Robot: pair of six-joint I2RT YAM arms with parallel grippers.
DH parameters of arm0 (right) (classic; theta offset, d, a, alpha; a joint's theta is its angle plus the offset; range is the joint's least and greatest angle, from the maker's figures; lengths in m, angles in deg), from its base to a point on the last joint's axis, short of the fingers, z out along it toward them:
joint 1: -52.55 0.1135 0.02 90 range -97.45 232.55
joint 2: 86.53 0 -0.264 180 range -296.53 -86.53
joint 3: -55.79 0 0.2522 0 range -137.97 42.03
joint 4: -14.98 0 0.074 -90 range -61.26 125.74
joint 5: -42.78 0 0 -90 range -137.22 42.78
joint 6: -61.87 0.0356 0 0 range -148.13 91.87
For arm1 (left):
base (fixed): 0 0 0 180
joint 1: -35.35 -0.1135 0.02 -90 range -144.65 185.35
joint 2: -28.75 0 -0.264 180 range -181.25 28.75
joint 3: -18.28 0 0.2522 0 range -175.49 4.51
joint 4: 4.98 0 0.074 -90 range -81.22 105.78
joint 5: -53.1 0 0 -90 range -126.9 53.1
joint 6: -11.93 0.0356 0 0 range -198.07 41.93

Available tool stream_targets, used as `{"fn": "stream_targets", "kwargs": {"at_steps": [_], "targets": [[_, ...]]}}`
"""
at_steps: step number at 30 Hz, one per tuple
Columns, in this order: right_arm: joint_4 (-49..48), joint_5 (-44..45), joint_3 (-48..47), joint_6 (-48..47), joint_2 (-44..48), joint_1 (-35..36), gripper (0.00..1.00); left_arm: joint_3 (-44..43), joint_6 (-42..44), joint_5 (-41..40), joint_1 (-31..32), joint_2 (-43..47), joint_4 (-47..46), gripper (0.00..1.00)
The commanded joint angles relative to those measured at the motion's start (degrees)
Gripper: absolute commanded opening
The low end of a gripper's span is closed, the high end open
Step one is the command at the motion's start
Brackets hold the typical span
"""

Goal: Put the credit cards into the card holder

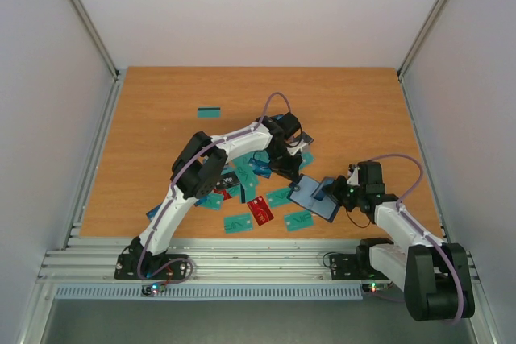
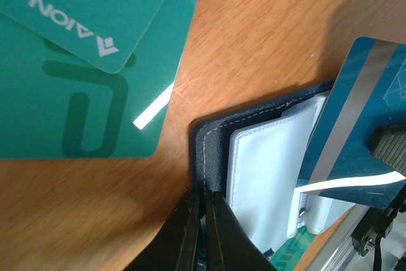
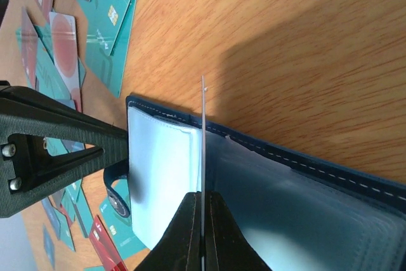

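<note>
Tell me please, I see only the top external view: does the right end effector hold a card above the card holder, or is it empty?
Observer: It holds one. In the right wrist view the right end effector is shut on one thin card, seen edge-on and upright over the open card holder.
Operator: And the left one, what is it doing?
Observer: The left end effector is closed on the holder's navy edge.
Operator: Which colour is the held card?
Observer: Blue with a grey stripe, by the left wrist view. The clear sleeves lie under it.
</note>
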Motion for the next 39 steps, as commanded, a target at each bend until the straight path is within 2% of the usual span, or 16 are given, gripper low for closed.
{"fn": "stream_targets", "kwargs": {"at_steps": [1, 17, 31, 39], "targets": [[-0.6, -1.6, 1.3, 1.3, 1.2, 0.4, 0.01, 0.1, -0.7, -0.3, 0.3, -1.3, 0.1, 0.06], [-4.8, -2.0, 4.6, 8.7, 4.8, 0.9, 0.01, 3.5, -4.5, -3.6, 0.3, -0.4, 0.2, 0.05], [-7.3, 0.2, 5.6, 13.2, 7.4, 4.2, 0.01, 6.0, -7.7, -5.3, 0.4, 0.1, 0.1, 0.05], [-10.5, 0.6, 6.2, 14.3, 3.8, 4.4, 0.01, 9.3, -9.6, -8.2, -0.9, 3.3, -0.8, 0.05]]}}
